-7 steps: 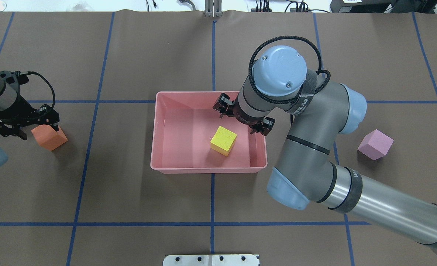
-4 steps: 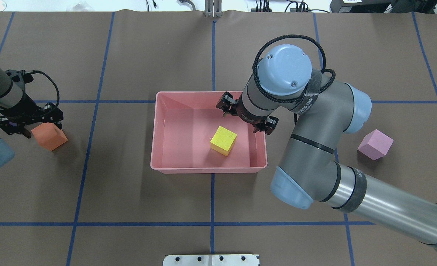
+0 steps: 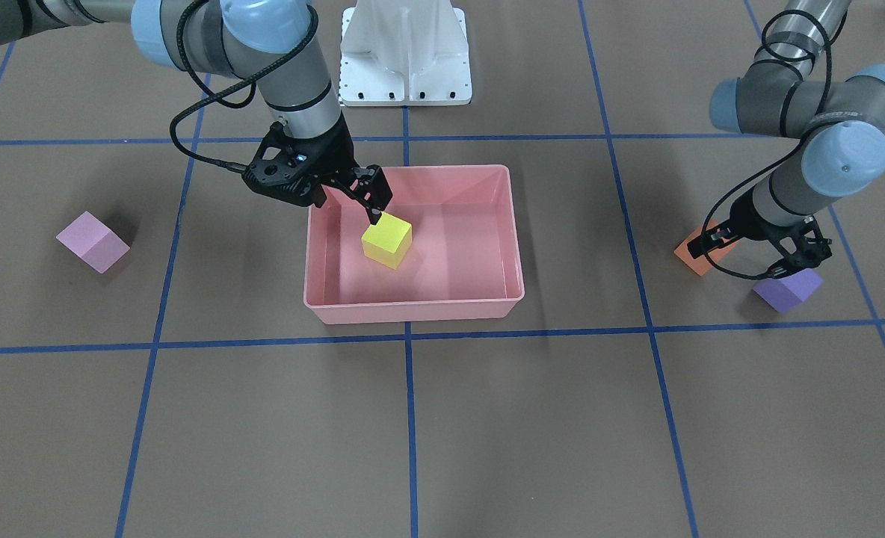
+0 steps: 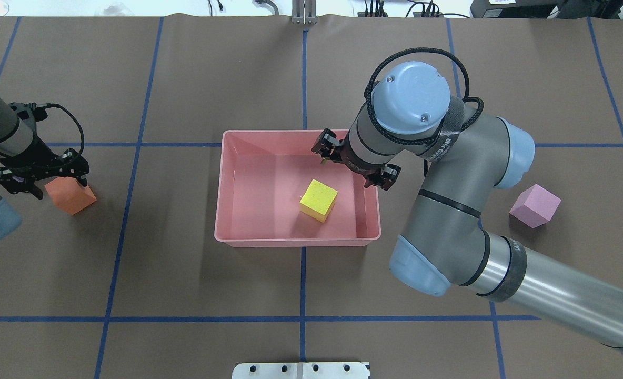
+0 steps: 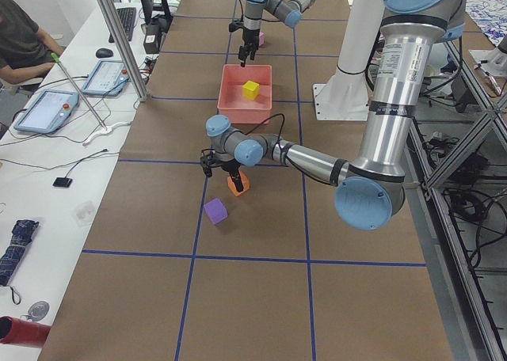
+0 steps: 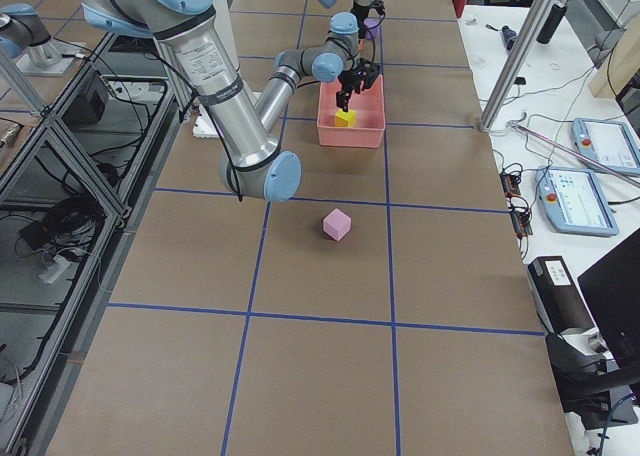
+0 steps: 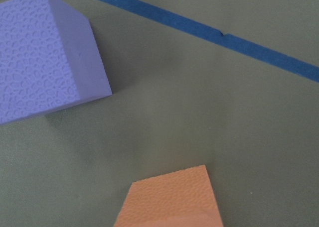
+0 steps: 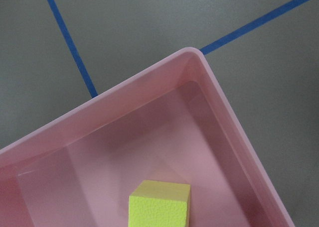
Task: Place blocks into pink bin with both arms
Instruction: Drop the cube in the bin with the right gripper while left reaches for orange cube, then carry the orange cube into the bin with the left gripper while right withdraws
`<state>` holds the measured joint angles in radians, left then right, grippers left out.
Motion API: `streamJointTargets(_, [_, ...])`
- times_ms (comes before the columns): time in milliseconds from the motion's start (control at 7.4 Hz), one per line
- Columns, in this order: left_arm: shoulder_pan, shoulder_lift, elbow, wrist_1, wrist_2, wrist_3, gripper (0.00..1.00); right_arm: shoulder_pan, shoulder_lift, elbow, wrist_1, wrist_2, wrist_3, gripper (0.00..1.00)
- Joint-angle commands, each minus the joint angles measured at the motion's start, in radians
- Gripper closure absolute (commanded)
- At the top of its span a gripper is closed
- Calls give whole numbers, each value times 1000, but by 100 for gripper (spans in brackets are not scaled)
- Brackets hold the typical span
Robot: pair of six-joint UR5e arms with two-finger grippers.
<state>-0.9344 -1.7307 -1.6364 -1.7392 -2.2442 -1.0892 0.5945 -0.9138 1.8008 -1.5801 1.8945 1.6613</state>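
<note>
left gripper [image 4: 59, 188]: jaws spread wide, pointing down, empty
right gripper [image 4: 349, 171]: jaws spread wide, pointing down, empty

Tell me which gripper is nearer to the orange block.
Left. The left gripper hovers just over the orange block; the right gripper is far away, above the pink bin.

The yellow block [image 4: 318, 200] is being contained by the bin [image 4: 297, 241]; orange block [image 4: 72, 196], purple block [image 3: 788, 290] and pink block [image 4: 535, 206] are being borne by the table [image 4: 185, 79].
</note>
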Motion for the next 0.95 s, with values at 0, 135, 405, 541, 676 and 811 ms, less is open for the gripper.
streamJointTargets(0, [6, 0, -2, 0, -2, -23, 53, 11, -2, 0, 0, 1, -2, 1])
streamJointTargets(135, [18, -10, -5, 4, 0, -43, 100, 37, -5, 5, 0, 6, -5, 1])
streamJointTargets(405, [19, -23, -113, 9, 2, -40, 100, 106, -131, 114, 3, 40, -21, 1])
streamJointTargets(541, [19, -85, -156, 21, 2, -46, 100, 152, -179, 124, 8, 87, -87, 1])
streamJointTargets(676, [19, -175, -183, 100, -3, -96, 100, 195, -219, 124, 8, 118, -160, 1])
streamJointTargets(811, [20, -305, -197, 253, -3, -159, 100, 235, -262, 124, 8, 138, -234, 1])
